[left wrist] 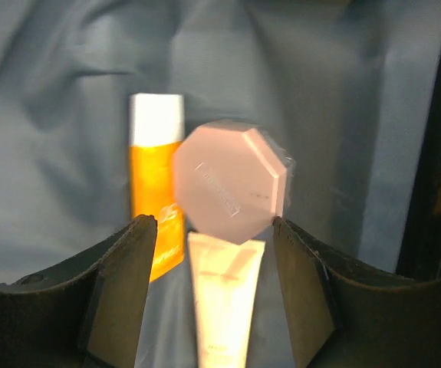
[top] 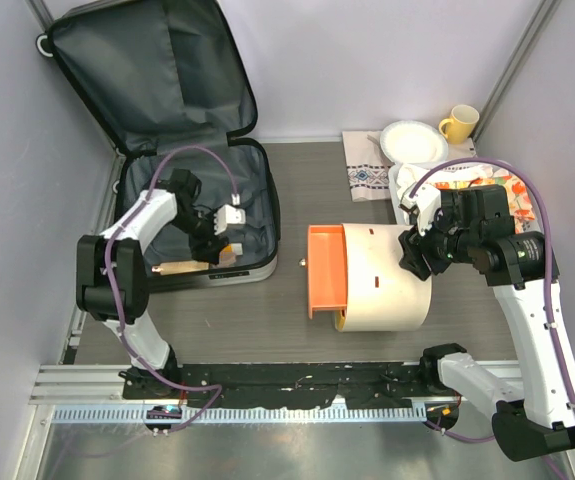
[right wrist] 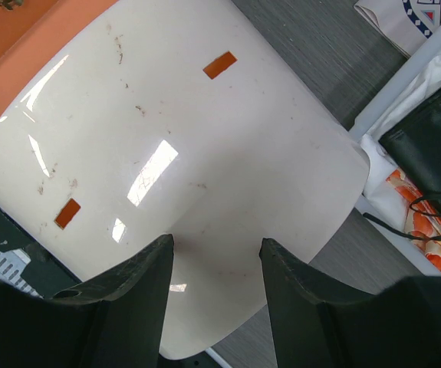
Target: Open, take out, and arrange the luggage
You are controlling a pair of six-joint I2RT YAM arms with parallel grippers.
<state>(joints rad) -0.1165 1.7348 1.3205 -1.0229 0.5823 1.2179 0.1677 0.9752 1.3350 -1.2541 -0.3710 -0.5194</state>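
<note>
The luggage (top: 147,75) lies open at the back left, lid up, its dark grey lining (left wrist: 51,115) showing. My left gripper (top: 212,235) is inside its lower half, open. In the left wrist view a cream tube and a pink octagonal case lie on the lining between my fingers (left wrist: 208,222), the case near the right fingertip. An orange tube with a white cap (left wrist: 155,184) lies beside them to the left. My right gripper (top: 414,255) is open and empty, just above a white cylindrical container (right wrist: 174,130).
The white container (top: 392,280) with an orange drawer-like part (top: 325,270) lies mid-table. At the back right are a patterned cloth (top: 367,172), a white bowl (top: 413,140), a yellow mug (top: 459,122) and a white basket with orange-patterned fabric (top: 512,190).
</note>
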